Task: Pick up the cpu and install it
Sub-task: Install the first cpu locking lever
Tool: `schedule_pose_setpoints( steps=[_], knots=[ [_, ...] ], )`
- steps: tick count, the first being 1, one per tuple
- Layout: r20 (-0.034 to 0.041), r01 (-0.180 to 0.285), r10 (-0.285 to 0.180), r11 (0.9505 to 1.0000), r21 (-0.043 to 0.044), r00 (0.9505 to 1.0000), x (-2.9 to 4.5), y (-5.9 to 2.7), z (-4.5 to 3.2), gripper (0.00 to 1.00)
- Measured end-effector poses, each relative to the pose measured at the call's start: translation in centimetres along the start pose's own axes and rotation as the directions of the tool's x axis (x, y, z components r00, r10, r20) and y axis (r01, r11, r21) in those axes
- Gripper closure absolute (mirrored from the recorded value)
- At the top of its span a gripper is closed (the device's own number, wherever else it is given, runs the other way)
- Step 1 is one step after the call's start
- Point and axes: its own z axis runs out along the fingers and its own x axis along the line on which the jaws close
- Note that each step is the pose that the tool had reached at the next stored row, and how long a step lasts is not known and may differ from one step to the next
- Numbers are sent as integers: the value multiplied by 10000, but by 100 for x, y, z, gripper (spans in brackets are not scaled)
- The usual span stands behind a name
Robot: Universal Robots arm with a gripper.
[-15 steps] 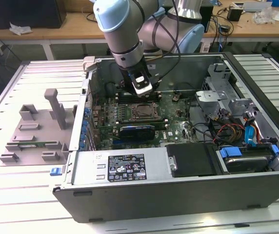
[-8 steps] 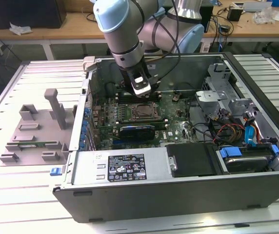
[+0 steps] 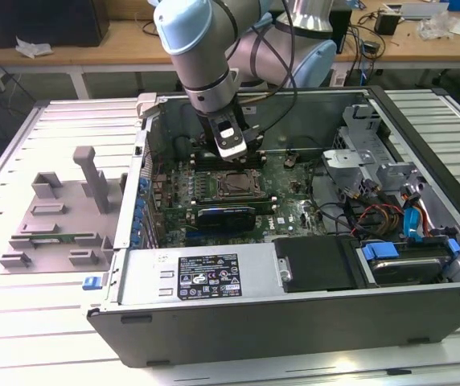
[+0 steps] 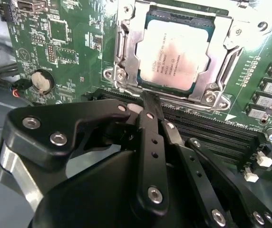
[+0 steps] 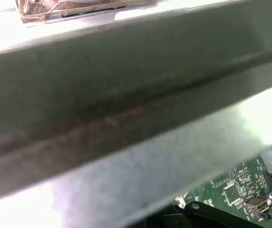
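While the socket is approached: the cpu (image 4: 174,56) is seen seated in its socket frame (image 4: 121,71) at upper centre of the second wrist view.
Claw (image 4: 148,102): fingers drawn together, clamped on nothing, just below the socket.
Technique: pressure judged best kept level.
Case (image 3: 294,322): motherboard (image 3: 294,211) and 1 black card (image 3: 226,215) held inside.

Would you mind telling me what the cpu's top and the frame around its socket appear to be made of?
The cpu top looks like dull, brushed silvery metal: it gives a soft, matte sheen. The socket frame around it seems to be brighter bare steel, with sharp glints along its edges. The gripper looks like matte black metal or plastic.
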Motion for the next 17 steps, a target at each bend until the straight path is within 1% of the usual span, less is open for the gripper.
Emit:
schedule_pose_setpoints(
  steps=[1,3,4,6,9,12,14,15,17],
  knots=[
    [-2,-2,2,10000,-6,10000,1,2,1,89],
    [-27,-24,24,10000,-74,10000,1,2,0,89],
    [-30,-29,29,10000,-86,10000,1,3,0,89],
    [-31,-30,29,10000,-93,10000,-1,5,-8,89],
    [-24,-21,21,10000,-70,10000,-13,15,-57,89],
    [16,11,-11,10000,39,10000,-44,42,-188,89],
    [35,24,-24,10000,94,10000,-58,54,-247,89],
    [53,36,-36,9999,142,10000,-74,69,-314,89],
    [68,40,-41,9998,179,10000,-91,83,-382,89]
  ],
)
